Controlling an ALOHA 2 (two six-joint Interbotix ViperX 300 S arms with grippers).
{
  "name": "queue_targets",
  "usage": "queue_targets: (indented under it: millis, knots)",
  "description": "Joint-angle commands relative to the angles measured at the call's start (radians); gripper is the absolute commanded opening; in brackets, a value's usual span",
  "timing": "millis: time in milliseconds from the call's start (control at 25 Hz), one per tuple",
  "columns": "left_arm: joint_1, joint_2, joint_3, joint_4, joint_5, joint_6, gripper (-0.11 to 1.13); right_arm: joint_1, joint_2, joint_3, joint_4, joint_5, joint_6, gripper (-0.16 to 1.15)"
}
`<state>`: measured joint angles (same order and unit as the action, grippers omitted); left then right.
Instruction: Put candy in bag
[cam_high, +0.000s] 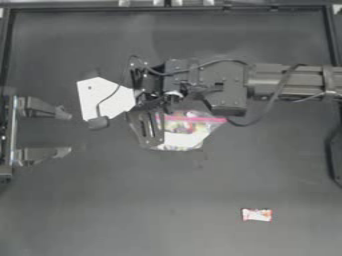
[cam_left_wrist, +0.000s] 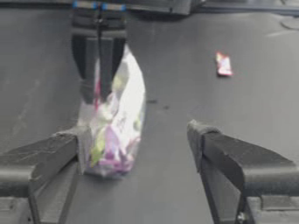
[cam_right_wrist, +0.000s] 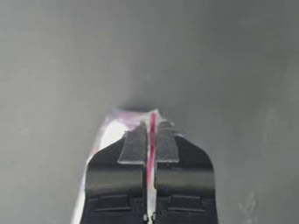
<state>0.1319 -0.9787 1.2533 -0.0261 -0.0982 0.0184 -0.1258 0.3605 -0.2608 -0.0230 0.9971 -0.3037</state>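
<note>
**Bag held up by its seal, candy waiting on the counter**

The right gripper (cam_right_wrist: 149, 144) is pinching the bag (cam_high: 182, 131) by its pink-red seal strip near the middle of the counter (cam_high: 100, 210), jaws closed on the thin plastic. The left gripper (cam_left_wrist: 134, 144) is waiting wide open at the left edge of the counter, short of the hanging bag. The candy (cam_high: 256, 214) is lying well apart, nearer the right arm's side. The film looks clear, limp and slippery, so the left gripper should probably take the opposite lip to spread the mouth. The candy is small, flat and rectangular.
</note>
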Motion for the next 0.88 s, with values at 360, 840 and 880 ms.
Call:
queue_targets:
  millis: [360, 840, 880]
  knots:
    - [0.051, 0.058, -0.009, -0.009, -0.006, -0.002, 0.97, 0.002, -0.072, 0.032, 0.018, -0.046, 0.014, 0.04]
    - [0.083, 0.229, -0.055, -0.009, -0.086, 0.005, 0.95, 0.002, -0.083, 0.044, 0.025, -0.066, 0.015, 0.04]
    - [0.083, 0.245, -0.061, -0.009, -0.095, 0.005, 0.95, 0.002, -0.084, 0.044, 0.025, -0.066, 0.015, 0.04]
